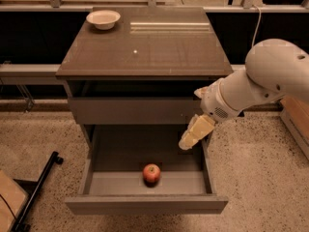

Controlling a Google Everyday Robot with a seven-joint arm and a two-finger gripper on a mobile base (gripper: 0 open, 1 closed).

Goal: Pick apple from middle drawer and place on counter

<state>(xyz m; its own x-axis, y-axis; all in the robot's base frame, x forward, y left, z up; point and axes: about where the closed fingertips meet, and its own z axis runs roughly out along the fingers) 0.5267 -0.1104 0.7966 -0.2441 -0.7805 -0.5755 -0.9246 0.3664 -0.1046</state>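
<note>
The red apple [151,173] lies in the open middle drawer [145,204], near the middle of its tray towards the front. The gripper [193,135] hangs from the white arm over the right rear part of the drawer, above and to the right of the apple, apart from it. The counter [145,47] is the glossy brownish-grey top of the cabinet, above the drawers.
A white bowl [103,19] stands on the counter's back left corner. A shut grey drawer panel [130,111] sits above the open drawer. A black bar [36,192] lies on the speckled floor at the left. A wooden object [294,115] stands at the right edge.
</note>
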